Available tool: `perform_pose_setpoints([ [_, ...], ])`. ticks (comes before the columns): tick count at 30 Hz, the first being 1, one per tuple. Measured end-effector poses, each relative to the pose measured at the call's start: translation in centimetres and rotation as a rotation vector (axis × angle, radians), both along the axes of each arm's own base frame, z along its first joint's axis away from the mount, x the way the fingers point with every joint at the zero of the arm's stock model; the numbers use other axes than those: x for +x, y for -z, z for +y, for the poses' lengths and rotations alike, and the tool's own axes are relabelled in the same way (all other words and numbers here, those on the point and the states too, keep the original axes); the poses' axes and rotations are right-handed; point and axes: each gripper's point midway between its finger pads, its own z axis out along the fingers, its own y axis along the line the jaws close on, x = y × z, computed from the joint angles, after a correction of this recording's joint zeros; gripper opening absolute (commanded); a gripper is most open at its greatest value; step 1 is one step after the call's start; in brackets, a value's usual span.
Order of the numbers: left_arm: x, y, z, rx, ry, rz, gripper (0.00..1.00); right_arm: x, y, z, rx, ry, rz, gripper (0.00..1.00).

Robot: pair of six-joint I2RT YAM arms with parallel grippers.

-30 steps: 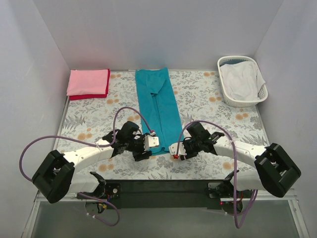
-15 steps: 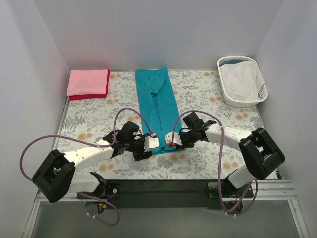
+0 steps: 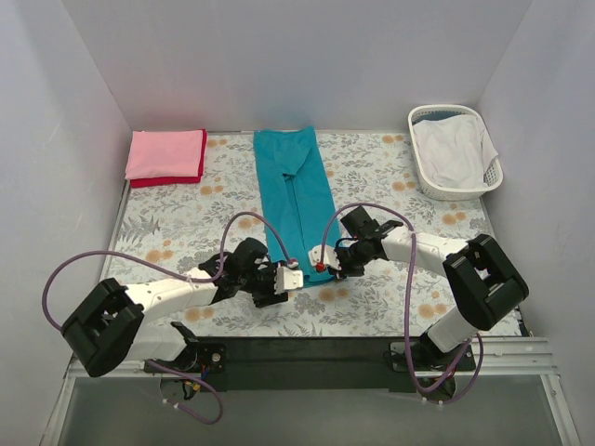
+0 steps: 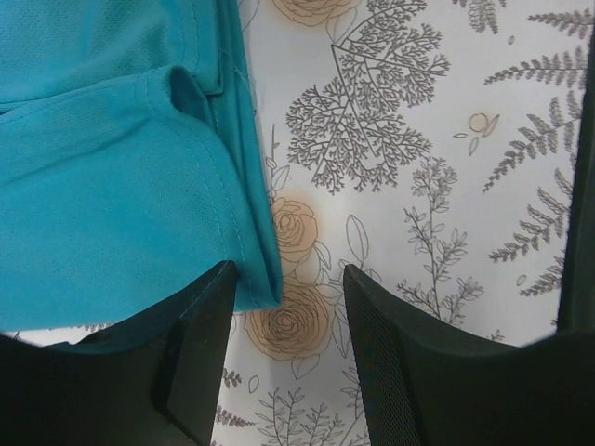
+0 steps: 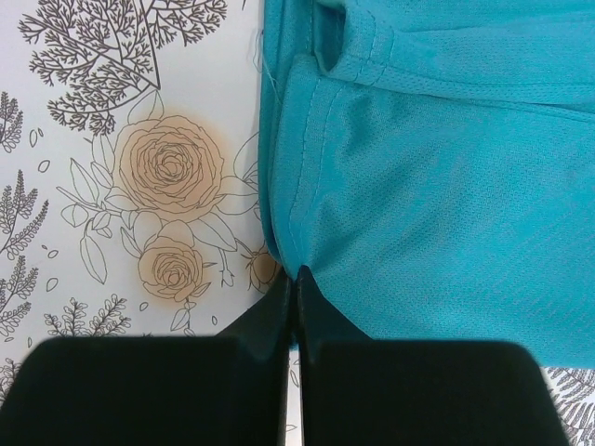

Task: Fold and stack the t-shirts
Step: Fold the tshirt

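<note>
Right tool [image 5: 296, 277] is pinched shut at a near hem corner of the teal t-shirt [image 5: 418, 186]. Left tool [image 4: 286, 283] stands half open astride the other corner. The shirt lies mid-frame on the bench [image 4: 418, 167]. A shallow bite may catch only one layer, so the hem could slip free on lifting.

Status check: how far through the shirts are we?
Done: the pink shirt lies folded on the red shirt, far left. In hand: the teal shirt is a long strip; the right claw is shut on one near corner, and the left claw stands open around the other. To do: fold the strip short and stack it on the pink.
</note>
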Motion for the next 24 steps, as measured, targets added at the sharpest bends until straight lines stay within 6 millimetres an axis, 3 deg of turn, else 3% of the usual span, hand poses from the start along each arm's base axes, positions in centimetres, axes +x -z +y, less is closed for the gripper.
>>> perform_pose_setpoints([
  [6, 1.4, 1.0, -0.5, 0.024, -0.032, -0.030, 0.45, -0.2, 0.0, -0.1, -0.005, 0.002, 0.011, 0.01],
  [15, 2.2, 1.3, -1.2, 0.033, -0.031, -0.034, 0.00, -0.7, 0.0, -0.2, -0.014, 0.033, 0.053, 0.01],
  [20, 1.3, 1.1, -0.6, 0.053, -0.019, -0.008, 0.00, -2.4, -0.3, -0.5, -0.033, 0.069, 0.128, 0.01],
  [24, -1.3, 0.7, 0.0, 0.073, 0.014, 0.083, 0.00, -5.5, -1.7, 0.1, -0.033, 0.075, 0.187, 0.01],
])
